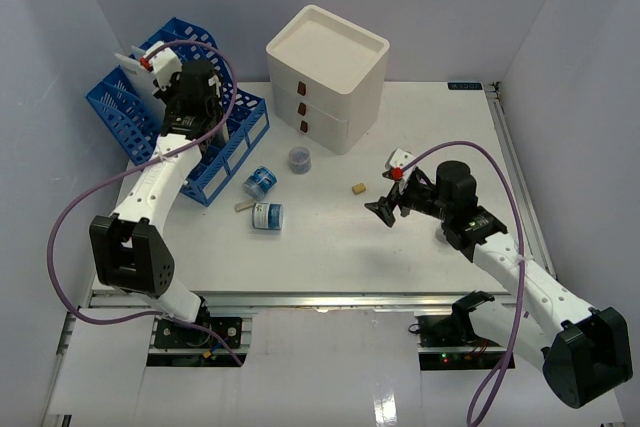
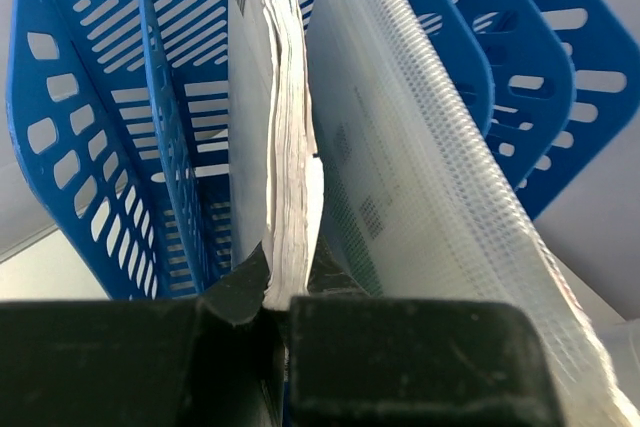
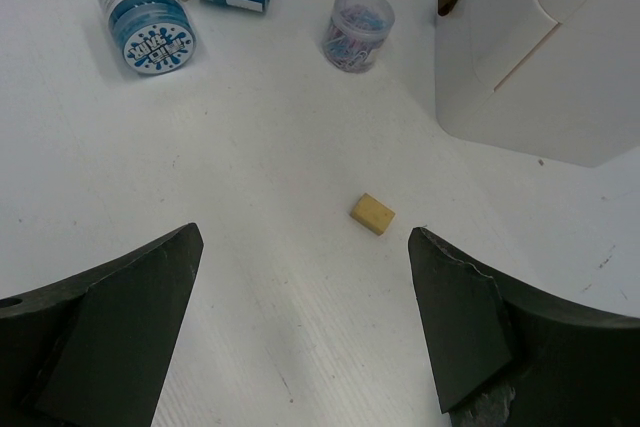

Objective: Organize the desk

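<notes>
My left gripper [image 2: 275, 299] is shut on the edge of a white paper stack [image 2: 285, 147], which stands upright in a slot of the blue file rack [image 2: 150, 147]. From above, that gripper [image 1: 160, 77] is over the rack [image 1: 225, 142] at the desk's back left. A clear mesh pouch [image 2: 430, 167] sits in the slot beside it. My right gripper [image 1: 385, 209] hovers open over the white desk [image 1: 330, 247]. A small yellow eraser [image 3: 372, 214] lies just ahead of its right fingertip, untouched.
Two blue-and-white tubs [image 1: 260, 183] [image 1: 267, 215] lie by the rack, a small beige piece [image 1: 243, 207] between them. A clear jar of paper clips [image 1: 299, 158] stands before the white three-drawer box [image 1: 325, 77]. White walls enclose the desk.
</notes>
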